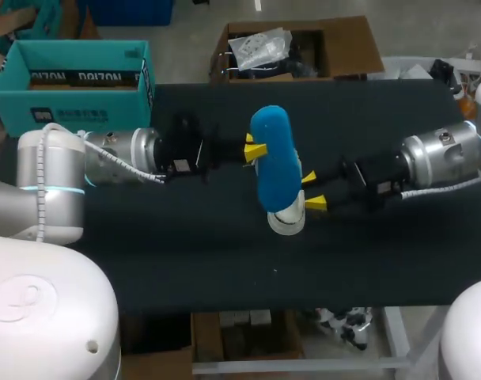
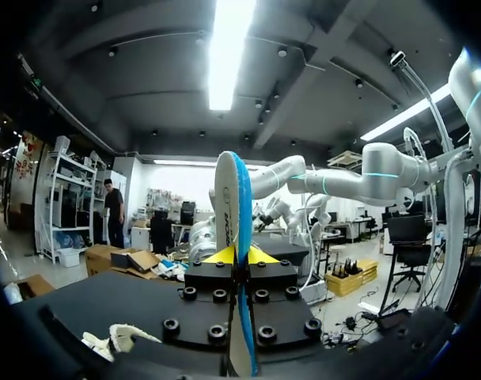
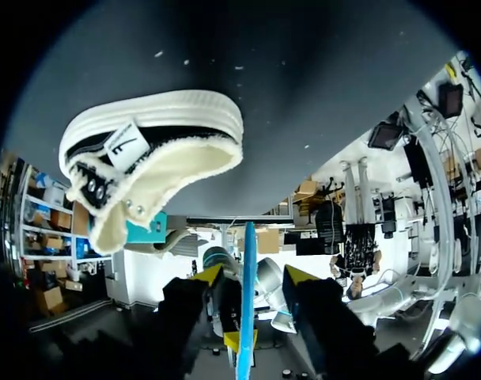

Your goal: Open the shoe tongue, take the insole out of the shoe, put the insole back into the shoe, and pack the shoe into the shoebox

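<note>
**Black desk surface with two arms meeting at its middle.** The left claw (image 1: 255,148) (image 2: 240,255) is clamped on a blue foam insole with a white underside (image 1: 276,162) (image 2: 234,206). Its yellow tips press together on the insole's long edge, and the insole is held above the desk (image 1: 185,253).

The right claw (image 1: 312,190) (image 3: 252,277) faces it from the other side with its fingers apart. In the right wrist view the insole (image 3: 247,301) appears edge-on in the gap between them, with space left on each side.

A black canvas sneaker with a white rubber sole and cream fleece lining (image 1: 288,220) (image 3: 153,150) stands on the desk ahead of the right claw. In the head view only its white end shows, below the near end of the insole. Its tongue and lining gape open toward the claw.

A teal cardboard shoebox (image 1: 74,79), lid off, sits at the desk's far left corner, well apart from both claws.
</note>
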{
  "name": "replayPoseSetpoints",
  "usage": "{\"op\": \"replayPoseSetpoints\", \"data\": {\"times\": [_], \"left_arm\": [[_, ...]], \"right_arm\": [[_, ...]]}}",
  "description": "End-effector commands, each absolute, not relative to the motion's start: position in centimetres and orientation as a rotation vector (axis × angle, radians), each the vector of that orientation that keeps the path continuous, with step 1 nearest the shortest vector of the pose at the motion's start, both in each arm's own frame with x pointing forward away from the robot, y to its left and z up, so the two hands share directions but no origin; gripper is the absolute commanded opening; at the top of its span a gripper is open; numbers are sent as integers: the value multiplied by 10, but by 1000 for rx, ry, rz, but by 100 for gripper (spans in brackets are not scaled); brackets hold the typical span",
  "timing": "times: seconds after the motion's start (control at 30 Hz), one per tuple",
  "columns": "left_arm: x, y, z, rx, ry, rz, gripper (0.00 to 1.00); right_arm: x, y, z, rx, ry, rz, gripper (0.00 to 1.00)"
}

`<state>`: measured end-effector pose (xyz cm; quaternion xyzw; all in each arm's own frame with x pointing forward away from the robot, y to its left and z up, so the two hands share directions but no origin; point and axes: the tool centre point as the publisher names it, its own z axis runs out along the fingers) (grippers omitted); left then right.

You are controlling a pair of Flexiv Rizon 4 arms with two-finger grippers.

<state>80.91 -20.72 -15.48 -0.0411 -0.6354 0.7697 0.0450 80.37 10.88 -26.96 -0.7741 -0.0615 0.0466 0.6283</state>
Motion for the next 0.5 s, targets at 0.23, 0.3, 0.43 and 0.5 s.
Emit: {"op": "replayPoseSetpoints", "data": {"times": [0.23, 0.3, 0.43, 0.5], "left_arm": [[812, -223, -169, -214, -1879, 2383, 0], [813, -224, -171, -218, -1877, 2382, 0], [813, -226, -173, -222, -1876, 2375, 0], [813, -227, -174, -224, -1877, 2371, 0]], "right_arm": [[810, 115, -277, -1717, -152, 118, 40], [810, 116, -277, -1718, -150, 118, 40], [810, 116, -277, -1714, -146, 111, 17], [809, 115, -277, -1714, -143, 106, 0]]}}
